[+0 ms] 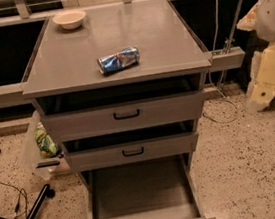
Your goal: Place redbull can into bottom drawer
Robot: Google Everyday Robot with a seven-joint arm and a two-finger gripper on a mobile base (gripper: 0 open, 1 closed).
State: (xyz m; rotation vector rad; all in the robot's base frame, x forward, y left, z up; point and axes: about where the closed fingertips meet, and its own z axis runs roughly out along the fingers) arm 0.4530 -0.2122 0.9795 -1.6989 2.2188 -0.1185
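can (118, 60) lies on its side on the cabinet top (162, 32), well apart from the bowl (69, 19). bottom drawer (139, 197) stands pulled open below. gripper (263, 90) hangs off right of the cabinet; it is open.

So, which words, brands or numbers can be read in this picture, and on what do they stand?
None can be read.
The redbull can, lying on the cabinet top: its print is too blurred.
The gripper, at the right edge, apart from the can: no lettering shows.
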